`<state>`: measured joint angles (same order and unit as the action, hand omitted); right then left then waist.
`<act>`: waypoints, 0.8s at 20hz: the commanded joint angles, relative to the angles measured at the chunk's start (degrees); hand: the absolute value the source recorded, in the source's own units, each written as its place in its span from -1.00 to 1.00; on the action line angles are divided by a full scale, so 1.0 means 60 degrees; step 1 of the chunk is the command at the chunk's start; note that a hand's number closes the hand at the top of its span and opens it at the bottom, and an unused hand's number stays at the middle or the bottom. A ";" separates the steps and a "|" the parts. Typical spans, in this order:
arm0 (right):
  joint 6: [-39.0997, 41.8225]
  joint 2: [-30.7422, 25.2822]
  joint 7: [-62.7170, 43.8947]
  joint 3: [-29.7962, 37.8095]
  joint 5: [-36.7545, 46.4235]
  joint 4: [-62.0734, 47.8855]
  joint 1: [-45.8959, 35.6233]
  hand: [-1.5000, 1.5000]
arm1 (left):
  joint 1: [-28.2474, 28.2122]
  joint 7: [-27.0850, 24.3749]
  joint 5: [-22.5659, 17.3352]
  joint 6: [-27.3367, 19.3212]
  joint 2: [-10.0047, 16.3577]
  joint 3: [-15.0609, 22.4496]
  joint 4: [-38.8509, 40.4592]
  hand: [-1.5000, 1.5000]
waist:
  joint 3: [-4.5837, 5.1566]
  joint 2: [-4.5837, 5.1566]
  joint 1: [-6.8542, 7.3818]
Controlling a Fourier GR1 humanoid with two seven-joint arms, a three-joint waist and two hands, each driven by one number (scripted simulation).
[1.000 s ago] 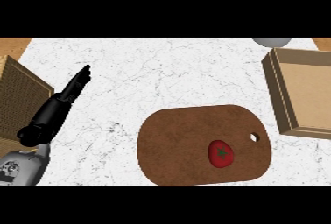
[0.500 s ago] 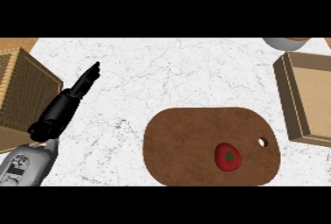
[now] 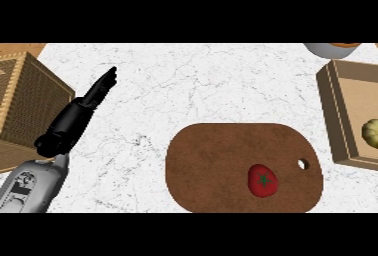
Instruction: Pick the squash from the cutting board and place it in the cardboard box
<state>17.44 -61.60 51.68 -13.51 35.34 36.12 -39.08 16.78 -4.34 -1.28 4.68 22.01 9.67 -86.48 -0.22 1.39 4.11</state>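
A white surface (image 3: pixel 207 85) carries a brown board (image 3: pixel 214 165) at near right, a box (image 3: pixel 341 115) at the right edge and a crate (image 3: pixel 26 100) at left. The left hand (image 3: pixel 81 112) lies beside the crate, fingers straight, holding nothing. A red fruit (image 3: pixel 263 180) sits on the board's right part, apart from the box.

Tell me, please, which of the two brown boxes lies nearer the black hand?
The woven brown box at the left edge, beside the left hand; the cardboard box sits at the far right.
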 commanded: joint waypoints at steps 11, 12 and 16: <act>0.4625 0.1724 -0.0051 0.2522 -0.5091 -0.2352 -0.0861 -1.00 | -0.0150 -0.0024 0.0018 0.0008 -0.0018 -0.0081 0.0090 0.00 | -0.0013 -0.0039 -0.0211; 0.4932 0.1627 -0.0422 0.2689 -0.5350 -0.2561 -0.1025 -1.00 | -0.0068 -0.0040 0.0053 0.0094 0.0020 -0.0023 0.0072 0.00 | -0.0012 -0.0026 -0.0210; 0.5700 0.1238 -0.2027 0.3401 -0.6264 -0.3442 -0.1716 -1.00 | -0.0261 -0.0296 0.0130 0.0006 -0.0044 -0.0028 0.0026 0.00 | -0.0010 0.0010 -0.0010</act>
<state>37.00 -52.83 38.89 2.89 3.25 21.08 -46.59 16.02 -4.88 -1.09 4.94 21.89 9.32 -86.28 -0.31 1.25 3.46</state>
